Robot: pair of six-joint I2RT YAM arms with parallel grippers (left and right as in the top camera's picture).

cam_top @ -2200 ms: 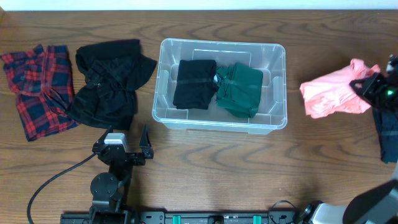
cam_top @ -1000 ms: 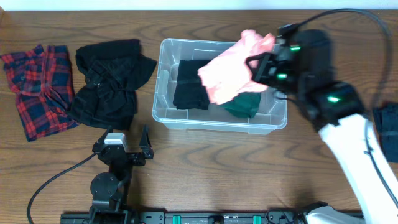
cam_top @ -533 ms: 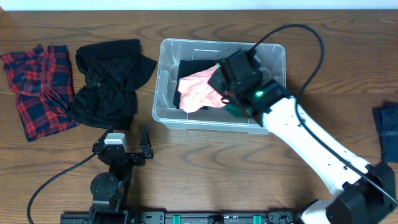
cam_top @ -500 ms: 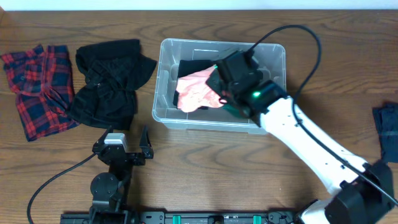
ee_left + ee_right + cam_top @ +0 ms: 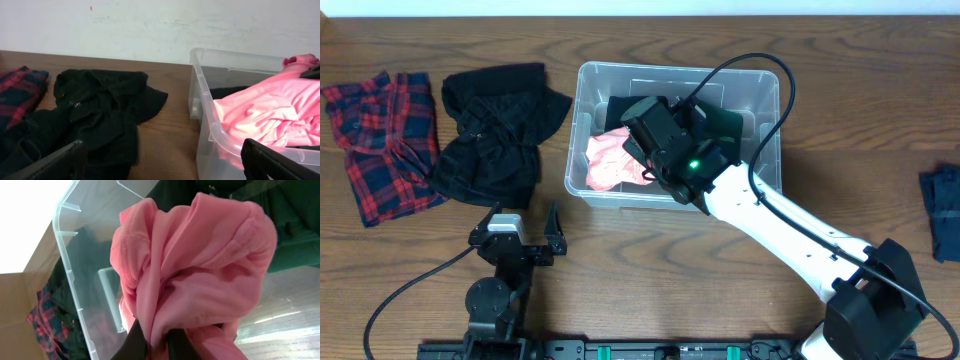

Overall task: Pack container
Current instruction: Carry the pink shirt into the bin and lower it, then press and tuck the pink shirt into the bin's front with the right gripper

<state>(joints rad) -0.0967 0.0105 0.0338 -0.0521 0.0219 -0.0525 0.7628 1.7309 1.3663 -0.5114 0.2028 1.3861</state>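
I have the wooden bench [image 5: 420, 270] in front of me, and the container [image 5: 670, 204] sits on it at the middle, toward the far edge. It is a large rectangular bin of clear plastic with rounded corners and a thick rim. Its walls are transparent enough that I see the wood grain through them. From the right wrist view a moulded ledge shows on the inner wall.

My right arm [image 5: 790, 235] reaches in over the front right of the container, its wrist low above the left half of the bin. A loose black garment [image 5: 495, 130] lies on the bench just left of the container, with a red plaid garment [image 5: 380, 140] beyond it. A dark blue cloth [image 5: 942, 210] lies at the far right edge.

Inside the bin are a folded black piece [image 5: 620, 108] at the back left and a green piece [image 5: 730, 125] to the right. A pink garment [image 5: 610, 165] hangs over the front left part.

The right claw [image 5: 156, 342] is inside the container's outline, pinched tight on a fold of that pink garment. The left claw [image 5: 162, 162] is spread wide and holds nothing. It hangs above the bench near the front left corner of the container and faces it, clear of its wall.
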